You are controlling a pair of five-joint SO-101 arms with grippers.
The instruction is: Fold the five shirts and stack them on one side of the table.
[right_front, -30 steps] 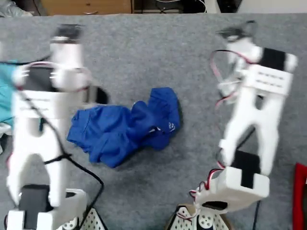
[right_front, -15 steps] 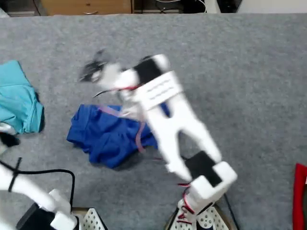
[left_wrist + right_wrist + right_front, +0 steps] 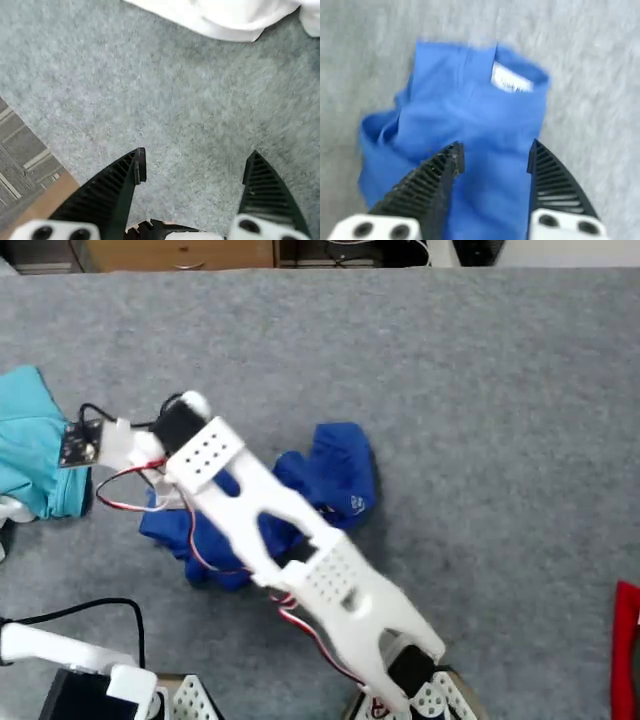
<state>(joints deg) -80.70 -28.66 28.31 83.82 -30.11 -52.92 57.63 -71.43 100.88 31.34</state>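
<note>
High view, blue shirt [image 3: 340, 465]: crumpled and unfolded, left of the middle of the table [image 3: 480, 390], partly under the right arm.
High view, right arm [image 3: 300, 540]: stretched from the near edge diagonally toward the far left, low across the blue shirt, tip close to the teal shirt.
High view, teal shirt [image 3: 35, 450]: bunched at the left edge, apart from the blue one.
High view, red cloth [image 3: 628, 650]: a sliver at the near right edge.
High view, left arm [image 3: 60, 645]: low in the near left corner.
Left wrist view, left gripper [image 3: 195, 160]: spread wide, holding nothing, over bare grey table by its edge, with a white cloth [image 3: 225, 15] beyond.
Right wrist view, right gripper [image 3: 495, 147]: spread, directly over the blue shirt, near its white label [image 3: 512, 80], pinching nothing.
Change: a second ago, both arms upright, flanking the blue shirt; since then, left arm withdrawn, right arm swung over and lowered. Shirt in the same spot, same heap.
Meaning: probably the start of a grab to spread the shirt flat; folding not begun, no stack in sight.
</note>
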